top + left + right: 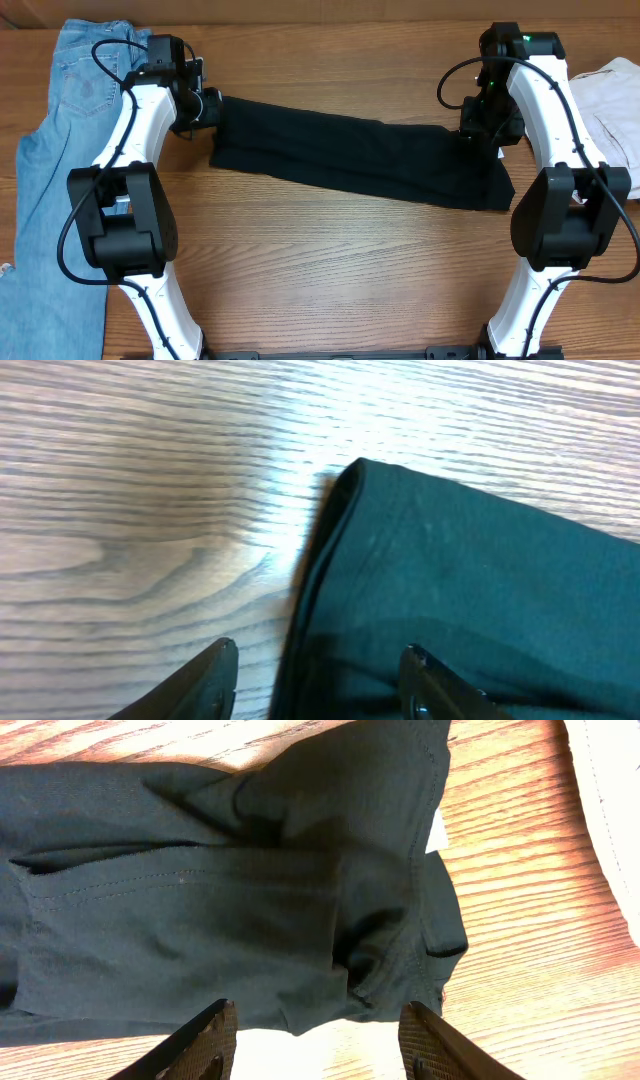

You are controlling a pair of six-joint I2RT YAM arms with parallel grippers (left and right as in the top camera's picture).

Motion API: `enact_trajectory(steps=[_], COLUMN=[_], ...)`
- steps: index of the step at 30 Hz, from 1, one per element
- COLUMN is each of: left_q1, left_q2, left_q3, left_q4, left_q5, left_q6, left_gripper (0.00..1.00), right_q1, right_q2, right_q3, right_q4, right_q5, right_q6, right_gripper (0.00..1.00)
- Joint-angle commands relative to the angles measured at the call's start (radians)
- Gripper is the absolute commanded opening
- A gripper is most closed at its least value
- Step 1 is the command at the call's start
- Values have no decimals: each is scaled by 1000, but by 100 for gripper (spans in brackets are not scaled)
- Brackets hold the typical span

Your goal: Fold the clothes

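The clothes are one long black garment (360,160) lying flat across the table from left to right, folded lengthwise. My left gripper (205,110) is at its left end. In the left wrist view the open gripper (320,665) straddles the garment's folded edge (325,570); one finger (212,675) is over bare wood, the other (432,682) over cloth. My right gripper (482,125) is at the right end. It is open (318,1030) just short of the rumpled hem (380,990), with nothing clamped. A small white tag (437,830) peeks out from the cloth's edge.
Light blue jeans (50,150) lie along the table's left side, partly under the left arm. A pale folded garment (612,95) sits at the far right, its edge also in the right wrist view (610,810). Bare wooden table (330,270) spreads in front of the black garment.
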Motion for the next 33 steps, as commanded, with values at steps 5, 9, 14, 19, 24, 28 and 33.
enact_trajectory(steps=[5,9,14,19,24,28,33], left_q1=[2,2,2,2,10,11,10], left_q2=[-23,-23,-23,-23,-23,-23,-23], left_q3=[-35,-52,-83,-90,-90,-90,-90], left_q4=[-7,-8,-4,22,24,-19,-65], left_q5=[50,54,57,56,-13,-46,-101], left_q6=[-19,-46,-56,-56,-57,-56,-58], left_gripper=[48,48,43,9,4,4,4], right_q1=[-5,-5,-5,-5,-5,-5,-5], right_q2=[0,0,0,0,0,0,0], right_q3=[-1,-1,-1,-1,-1,-1,-1], right_q4=[0,-4,-5,-5,-10,-10,-13], right_q5=[6,6,6,6,6,6,6], right_q6=[7,0,0,0,0,0,-3], right_gripper=[55,55,56,55,56,56,55])
